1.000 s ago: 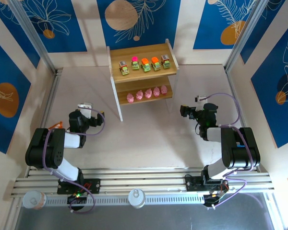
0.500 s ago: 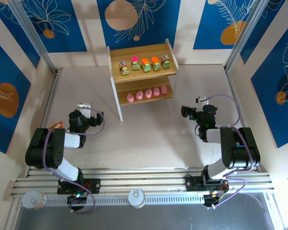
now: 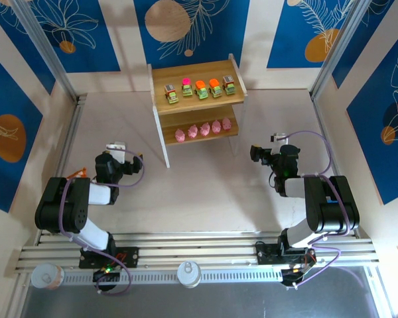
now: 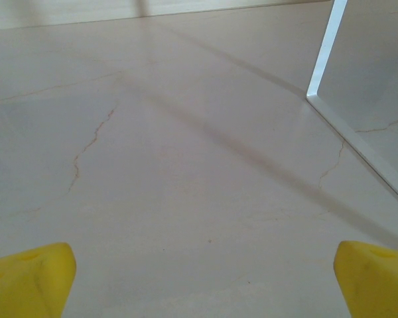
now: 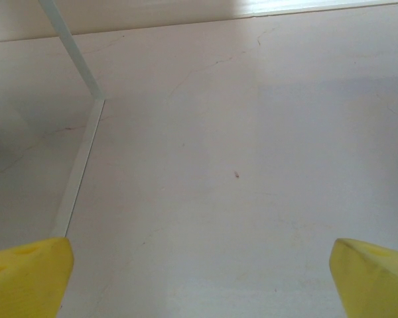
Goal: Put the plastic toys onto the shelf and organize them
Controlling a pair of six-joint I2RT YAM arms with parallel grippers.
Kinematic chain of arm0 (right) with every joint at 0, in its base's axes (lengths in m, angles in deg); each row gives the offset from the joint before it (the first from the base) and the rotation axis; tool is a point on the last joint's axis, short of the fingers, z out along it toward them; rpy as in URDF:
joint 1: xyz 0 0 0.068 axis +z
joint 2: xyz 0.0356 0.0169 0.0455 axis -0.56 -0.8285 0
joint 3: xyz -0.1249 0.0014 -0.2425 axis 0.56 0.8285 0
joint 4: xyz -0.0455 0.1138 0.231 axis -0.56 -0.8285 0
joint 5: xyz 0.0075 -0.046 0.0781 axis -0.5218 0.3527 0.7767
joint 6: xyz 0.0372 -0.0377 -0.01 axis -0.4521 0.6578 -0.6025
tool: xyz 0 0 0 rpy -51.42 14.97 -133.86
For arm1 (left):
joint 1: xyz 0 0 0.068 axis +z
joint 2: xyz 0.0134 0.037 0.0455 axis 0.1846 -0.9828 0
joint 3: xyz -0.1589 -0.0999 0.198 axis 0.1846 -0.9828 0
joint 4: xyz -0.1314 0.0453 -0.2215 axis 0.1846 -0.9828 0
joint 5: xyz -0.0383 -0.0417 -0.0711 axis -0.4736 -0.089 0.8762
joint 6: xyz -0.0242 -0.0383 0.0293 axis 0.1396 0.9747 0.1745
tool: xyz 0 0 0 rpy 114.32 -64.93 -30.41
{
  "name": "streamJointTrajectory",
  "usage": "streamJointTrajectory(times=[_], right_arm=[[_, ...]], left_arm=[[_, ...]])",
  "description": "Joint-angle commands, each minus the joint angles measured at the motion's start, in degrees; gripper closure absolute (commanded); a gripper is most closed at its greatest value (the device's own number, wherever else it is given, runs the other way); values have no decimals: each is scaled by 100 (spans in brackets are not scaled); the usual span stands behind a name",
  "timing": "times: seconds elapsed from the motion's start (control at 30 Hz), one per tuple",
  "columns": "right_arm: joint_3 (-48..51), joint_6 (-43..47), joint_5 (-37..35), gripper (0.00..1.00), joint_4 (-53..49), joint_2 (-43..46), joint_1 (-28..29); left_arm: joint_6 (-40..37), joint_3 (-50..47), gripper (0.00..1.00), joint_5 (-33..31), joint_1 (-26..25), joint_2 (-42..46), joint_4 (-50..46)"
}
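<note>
Left gripper (image 4: 200, 285): jaws wide apart, released; bare tabletop (image 3: 199, 192) shows between its yellow fingertips (image 4: 28, 278). The arm is folded low over the near-left part of the tabletop, wrist pointing towards the far edge.

Right gripper (image 5: 200, 275): likewise released, jaws wide, over bare tabletop. The arm is folded low at near right, gripper pointing towards the far edge.

Shelf (image 3: 192, 73): stands at the middle of the far edge.
- Top board: five little cars (image 3: 199, 89) in one row.
- Lower board: five pink figurines (image 3: 203, 130) in one row.

Both grippers sit nearer than the shelf and well apart from the toys, left gripper off its near-left leg (image 4: 325, 50), right gripper off its near-right leg (image 5: 69, 43).
</note>
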Motion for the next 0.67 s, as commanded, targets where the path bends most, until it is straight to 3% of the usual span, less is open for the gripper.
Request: streamJointTrajectory(times=[0.0,0.63], right_arm=[[58,-18,-109,1,180,-43,34],[58,-16,-109,1,180,-38,32]], left_arm=[[-8,99,0,37,-15,2,103],[-49,101,0,146,-21,1,97]])
